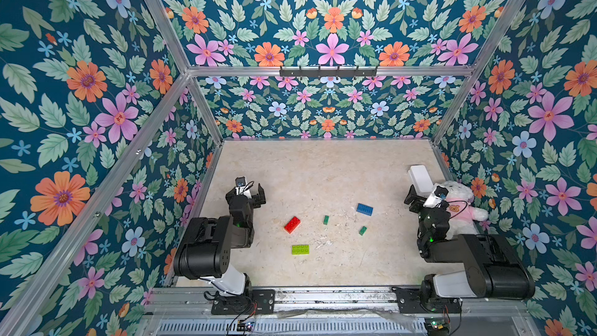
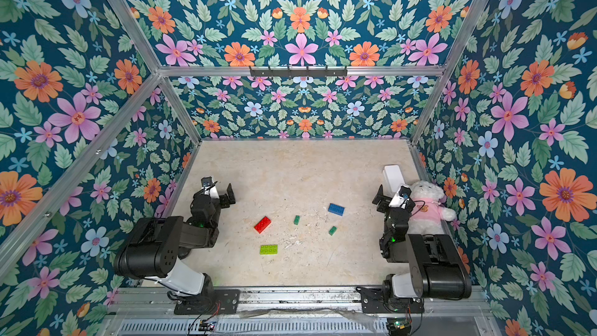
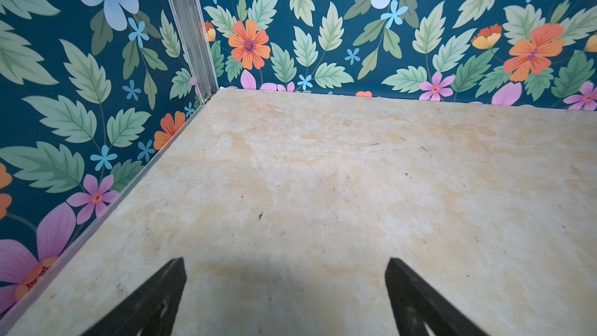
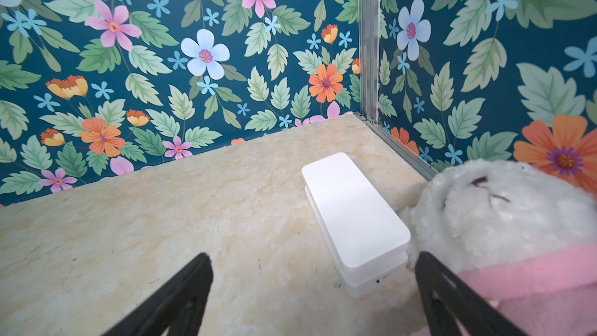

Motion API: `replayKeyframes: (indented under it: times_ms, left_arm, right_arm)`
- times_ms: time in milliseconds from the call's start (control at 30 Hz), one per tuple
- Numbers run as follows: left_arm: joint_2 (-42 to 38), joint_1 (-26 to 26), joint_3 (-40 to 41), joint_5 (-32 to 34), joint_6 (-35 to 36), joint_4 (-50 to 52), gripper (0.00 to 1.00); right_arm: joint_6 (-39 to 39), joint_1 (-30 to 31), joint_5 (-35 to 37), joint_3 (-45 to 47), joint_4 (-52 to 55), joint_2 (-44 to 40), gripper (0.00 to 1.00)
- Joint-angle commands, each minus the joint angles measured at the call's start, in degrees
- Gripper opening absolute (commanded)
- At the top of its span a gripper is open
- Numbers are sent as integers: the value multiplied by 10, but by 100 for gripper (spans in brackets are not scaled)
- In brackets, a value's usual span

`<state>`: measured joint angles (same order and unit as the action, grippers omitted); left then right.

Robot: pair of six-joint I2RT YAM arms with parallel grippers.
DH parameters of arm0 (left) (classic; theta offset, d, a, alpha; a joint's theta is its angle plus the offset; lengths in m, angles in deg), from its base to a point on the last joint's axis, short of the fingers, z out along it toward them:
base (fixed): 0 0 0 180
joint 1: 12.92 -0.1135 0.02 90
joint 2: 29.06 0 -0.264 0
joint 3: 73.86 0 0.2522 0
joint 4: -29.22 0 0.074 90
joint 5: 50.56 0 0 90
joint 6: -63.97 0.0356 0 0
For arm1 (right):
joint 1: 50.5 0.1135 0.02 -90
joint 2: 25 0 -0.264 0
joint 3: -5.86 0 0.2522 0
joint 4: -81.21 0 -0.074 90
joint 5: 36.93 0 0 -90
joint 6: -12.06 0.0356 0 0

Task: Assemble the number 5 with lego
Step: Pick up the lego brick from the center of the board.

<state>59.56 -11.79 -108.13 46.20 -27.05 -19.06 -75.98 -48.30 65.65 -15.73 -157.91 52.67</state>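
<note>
Loose lego lies apart on the beige table in both top views: a red brick [image 1: 292, 224] [image 2: 262, 224], a lime-green brick [image 1: 300, 249] near the front, a blue brick [image 1: 365, 209] to the right, and two tiny dark-green bricks [image 1: 326, 219] [image 1: 362, 230] between them. No joined number 5 is in view. My left gripper [image 1: 252, 190] [image 3: 286, 266] is open over bare table at the left, well behind the red brick. My right gripper [image 1: 420, 193] [image 4: 312, 258] is open at the right, empty, behind the blue brick. Neither wrist view shows a brick.
A white box [image 1: 420, 176] [image 4: 355, 218] lies just beyond the right gripper's fingers. A white plush toy in a pink shirt [image 1: 458, 205] [image 4: 504, 214] sits against the right wall beside that arm. Floral walls close off the left, right and back of the table [image 1: 323, 163].
</note>
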Motion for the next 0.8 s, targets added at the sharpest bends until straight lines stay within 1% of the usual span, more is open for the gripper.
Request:
replayKeyframes:
  times_ms: [0, 67, 133, 200, 233, 267, 300, 333, 400, 433, 467, 500, 567, 633, 700, 767]
  left_arm:
    - [-20, 0, -60, 68, -18, 143, 99]
    - [-32, 1, -101, 101, -35, 218, 99]
    - [-47, 1, -115, 110, -50, 240, 99]
    - [-70, 0, -125, 118, -101, 261, 99]
    - [-78, 0, -131, 108, -118, 275, 99]
    - [-88, -1, -134, 94, -156, 282, 99]
    - [-98, -3, -137, 81, -217, 301, 99]
    - [-104, -7, -141, 60, -267, 322, 99]
    - [-98, -23, -144, -39, -317, 325, 99]
    - [-89, -24, -148, -71, -325, 326, 99]
    - [-79, -24, -156, -99, -332, 341, 99]
    - [-72, -21, -161, -116, -337, 356, 98]
    - [-74, -15, -150, -133, -348, 365, 97]
    - [-87, -10, -129, -154, -363, 365, 95]
    - [-101, -5, -124, -179, -368, 399, 90]
    - [-121, 2, -118, -186, -365, 441, 85]
  right_arm:
    - [11, 14, 40, -41, 166, -77, 99]
    - [36, 14, 43, -49, 214, -123, 99]
    - [55, 14, 44, -42, 234, -171, 99]
    - [96, 13, 44, -53, 292, -222, 99]
    - [114, 11, 26, -60, 317, -243, 99]
    - [135, 6, -19, -67, 342, -263, 99]
    - [161, 2, -64, -69, 349, -286, 99]
    - [182, 2, -90, -64, 341, -301, 99]
    - [242, -1, -127, -56, 326, -319, 99]
    - [268, -5, -139, -58, 330, -323, 99]
    - [288, -9, -166, -58, 325, -327, 99]
    - [302, -13, -194, -57, 314, -331, 99]
    - [316, -13, -229, -59, 317, -338, 99]
    - [315, -12, -258, -84, 369, -333, 99]
    - [311, -9, -268, -115, 436, -318, 99]
    - [310, 2, -273, -144, 498, -296, 91]
